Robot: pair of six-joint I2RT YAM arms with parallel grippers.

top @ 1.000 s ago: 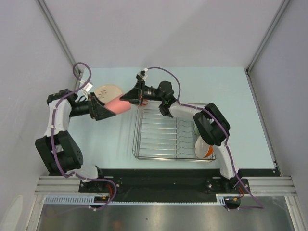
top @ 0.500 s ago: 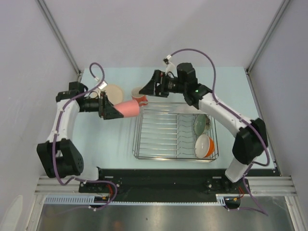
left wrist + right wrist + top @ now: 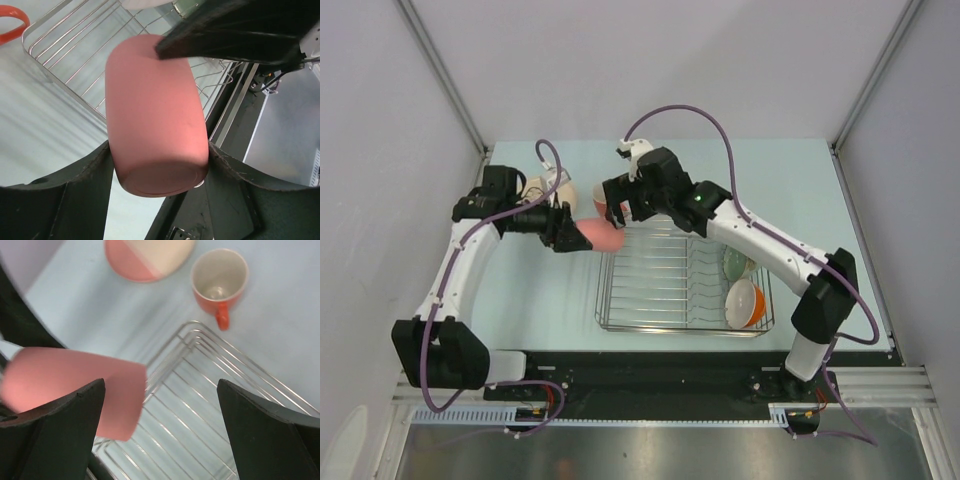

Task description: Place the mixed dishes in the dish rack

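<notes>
Your right gripper [image 3: 160, 435] now hangs wide open and empty just above the pink cup [image 3: 155, 115], which your left gripper [image 3: 157, 200] clamps sideways over the dish rack's [image 3: 660, 270] far left corner.

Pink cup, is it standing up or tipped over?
Tipped over. The pink cup lies sideways, squeezed in the left gripper.

The tabletop [image 3: 820, 180] is pale blue. Grey walls [image 3: 650, 60] stand around it. A black strip [image 3: 650, 365] and a shiny metal sheet [image 3: 660, 450] lie at its near edge.
</notes>
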